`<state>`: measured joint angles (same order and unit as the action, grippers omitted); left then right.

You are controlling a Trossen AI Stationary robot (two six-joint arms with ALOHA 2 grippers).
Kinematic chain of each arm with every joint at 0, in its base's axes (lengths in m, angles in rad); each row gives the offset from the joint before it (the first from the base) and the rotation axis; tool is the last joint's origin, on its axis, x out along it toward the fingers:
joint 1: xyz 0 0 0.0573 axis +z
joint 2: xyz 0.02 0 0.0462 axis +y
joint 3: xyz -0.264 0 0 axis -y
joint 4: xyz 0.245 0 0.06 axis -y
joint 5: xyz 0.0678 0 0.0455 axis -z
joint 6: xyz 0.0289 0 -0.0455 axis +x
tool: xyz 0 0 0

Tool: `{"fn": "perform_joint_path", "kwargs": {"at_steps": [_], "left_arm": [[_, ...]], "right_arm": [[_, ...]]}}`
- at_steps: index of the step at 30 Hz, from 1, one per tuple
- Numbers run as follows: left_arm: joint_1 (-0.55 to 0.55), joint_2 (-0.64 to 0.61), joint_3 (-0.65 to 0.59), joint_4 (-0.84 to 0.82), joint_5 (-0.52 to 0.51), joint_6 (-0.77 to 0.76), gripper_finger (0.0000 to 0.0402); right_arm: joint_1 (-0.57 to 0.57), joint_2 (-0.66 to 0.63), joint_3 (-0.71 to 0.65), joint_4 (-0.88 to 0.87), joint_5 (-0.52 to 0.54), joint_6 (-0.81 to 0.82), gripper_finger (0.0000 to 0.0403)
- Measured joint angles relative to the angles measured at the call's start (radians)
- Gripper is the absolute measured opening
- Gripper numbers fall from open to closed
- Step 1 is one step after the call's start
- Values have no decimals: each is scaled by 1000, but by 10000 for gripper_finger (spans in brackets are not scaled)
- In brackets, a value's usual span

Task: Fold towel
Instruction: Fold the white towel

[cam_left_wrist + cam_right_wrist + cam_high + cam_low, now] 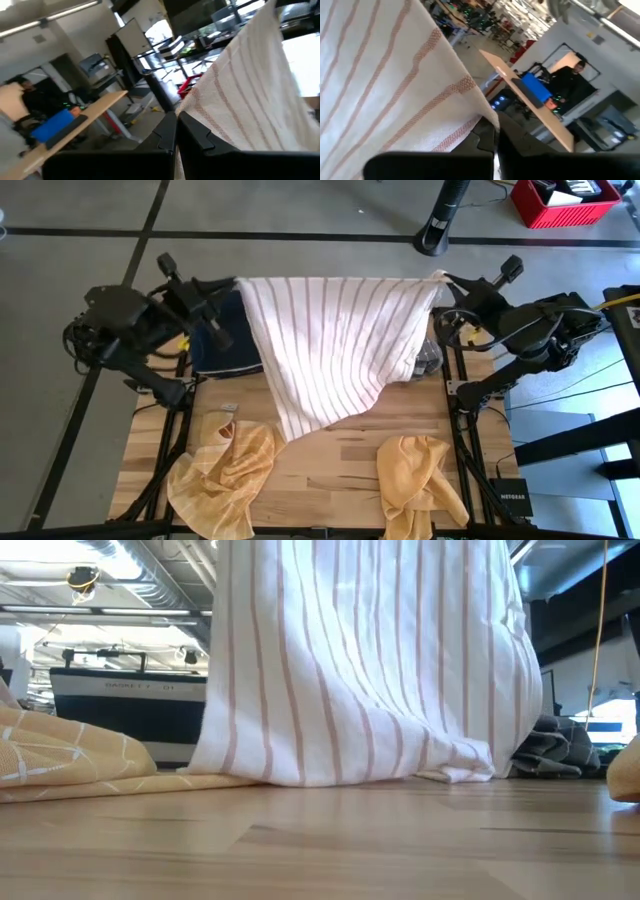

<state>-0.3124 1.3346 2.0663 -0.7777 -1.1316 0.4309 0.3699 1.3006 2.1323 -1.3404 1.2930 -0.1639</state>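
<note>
Towel (335,345) hangs from both clamped hands (236,284) (441,278), hiding grey cloth (428,358) behind.

White towel with thin red stripes (335,345), hanging spread from top corners, lower edge bunched on table

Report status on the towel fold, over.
Left gripper and right gripper shut on striped towel corners, lifted. Bottom edge drags table. Yellow cloths nearby.

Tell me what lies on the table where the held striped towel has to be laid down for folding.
Two yellow cloths sit at the near edge, one left, one right. The striped towel hangs from the left gripper and right gripper; the bare wood between them is free.
</note>
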Motion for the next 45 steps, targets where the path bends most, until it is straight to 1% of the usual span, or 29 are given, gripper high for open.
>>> {"fn": "perform_joint_path", "kwargs": {"at_steps": [4,6,8,10,13,15,17,19,21,22,24,27,31,33,36,38,42,45], "left_arm": [[70,0,0,64,4,71,1],[106,0,0,76,17,97,1],[143,0,0,76,37,109,1],[172,0,0,62,61,108,1],[195,-2,0,-17,125,85,1],[199,-2,0,-88,174,42,1],[198,-2,0,-172,262,-22,0],[195,-2,0,-262,361,-115,0],[183,-2,0,-367,438,-228,0],[175,-1,0,-425,462,-286,0],[150,5,-4,-531,475,-400,0],[99,7,-47,-657,477,-559,0],[32,10,-141,-737,478,-737,0],[3,10,-199,-752,478,-823,0],[-41,10,-307,-755,478,-934,0],[-65,10,-386,-756,479,-1004,0],[-100,10,-538,-754,536,-1116,0],[-121,10,-624,-751,569,-1188,0]], "right_arm": [[-75,0,0,54,-13,-47,7],[-131,0,0,79,-50,-75,7],[-195,5,0,97,-111,-100,7],[-256,8,0,96,-194,-108,7],[-317,7,0,67,-366,-108,7],[-343,6,0,42,-463,-105,7],[-354,6,0,7,-540,-95,6],[-351,8,0,-36,-607,-60,4],[-351,12,1,-82,-672,2,4],[-351,13,0,-114,-707,37,4],[-350,14,-29,-157,-770,104,4],[-350,9,-119,-191,-813,178,3],[-300,9,-286,-175,-813,236,4],[-270,9,-381,-128,-813,250,4],[-218,9,-540,-9,-813,276,4],[-189,9,-650,104,-808,287,4],[-147,16,-868,357,-850,288,5],[-136,37,-1004,532,-873,294,5]]}}
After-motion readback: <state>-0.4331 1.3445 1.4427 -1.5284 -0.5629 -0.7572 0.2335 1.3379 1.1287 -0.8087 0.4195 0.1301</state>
